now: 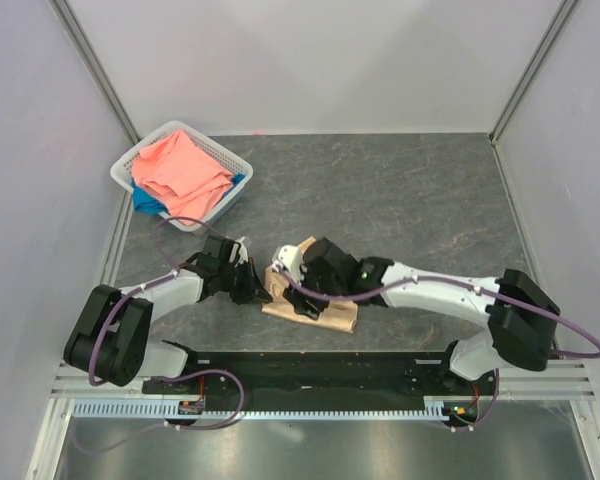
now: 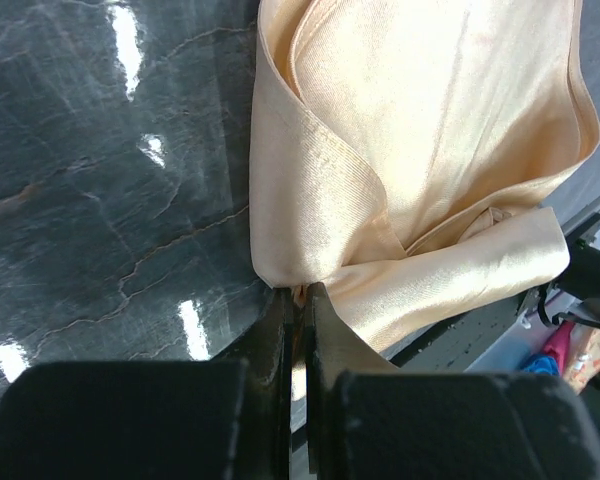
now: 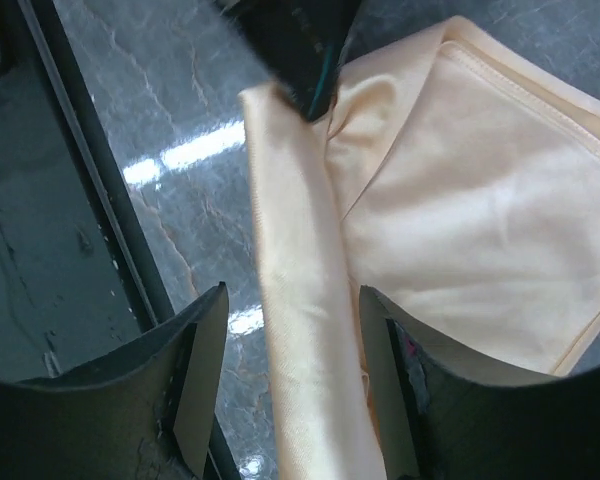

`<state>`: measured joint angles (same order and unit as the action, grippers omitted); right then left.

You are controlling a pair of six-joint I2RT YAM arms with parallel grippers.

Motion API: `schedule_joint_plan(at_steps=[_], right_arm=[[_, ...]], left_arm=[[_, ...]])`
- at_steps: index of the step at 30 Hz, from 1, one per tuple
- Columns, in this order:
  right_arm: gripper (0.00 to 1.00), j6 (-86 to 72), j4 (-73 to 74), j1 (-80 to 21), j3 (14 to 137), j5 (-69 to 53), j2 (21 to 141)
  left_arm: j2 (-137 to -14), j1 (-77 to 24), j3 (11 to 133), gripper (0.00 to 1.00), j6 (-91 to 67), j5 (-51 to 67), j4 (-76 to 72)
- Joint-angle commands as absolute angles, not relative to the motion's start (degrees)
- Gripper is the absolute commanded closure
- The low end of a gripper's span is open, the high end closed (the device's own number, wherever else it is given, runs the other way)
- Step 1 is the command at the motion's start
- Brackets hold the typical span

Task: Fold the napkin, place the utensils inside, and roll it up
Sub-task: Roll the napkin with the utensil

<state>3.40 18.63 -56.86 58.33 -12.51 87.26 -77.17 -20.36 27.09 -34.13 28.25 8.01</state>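
The peach-gold satin napkin (image 1: 318, 313) lies partly rolled on the dark table, just in front of the arms' bases. My left gripper (image 1: 258, 284) is shut on the napkin's left end; the left wrist view shows the jaws (image 2: 298, 296) pinching a fold of the napkin (image 2: 430, 150). My right gripper (image 1: 292, 283) is open above the napkin. In the right wrist view its fingers (image 3: 290, 370) straddle the napkin's rolled edge (image 3: 300, 300) without touching it. The flat layers of the napkin spread to the right. The fork is hidden from all views.
A white basket (image 1: 126, 168) at the back left holds a coral-pink cloth (image 1: 180, 170) and a blue cloth (image 1: 145, 202). The black base rail (image 3: 75, 200) runs close beside the napkin's near side. Grey walls enclose the table.
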Motion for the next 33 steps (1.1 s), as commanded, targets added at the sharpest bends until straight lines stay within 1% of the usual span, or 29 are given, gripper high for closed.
schedule_joint_plan(at_steps=[1,5,10,18,33], right_arm=[[0.36,4.92,8.37,-62.92,49.76,8.86,82.8],[0.36,6.85,6.68,-70.64,48.78,16.07,84.28],[0.36,8.43,5.81,-73.03,49.48,19.25,88.33],[0.36,9.76,6.41,-73.39,50.71,16.01,92.02],[0.35,7.38,7.82,-73.39,53.09,11.51,93.6]], left_arm=[[-78.92,-20.3,29.79,0.98,-31.73,29.53,11.78],[-79.8,-20.22,30.06,0.98,-31.46,30.06,12.22],[-79.8,-20.3,29.97,0.98,-31.55,30.24,12.13],[-79.89,-20.3,30.06,0.98,-31.38,30.59,12.22],[-80.42,-20.3,30.23,0.98,-31.2,30.85,11.95]])
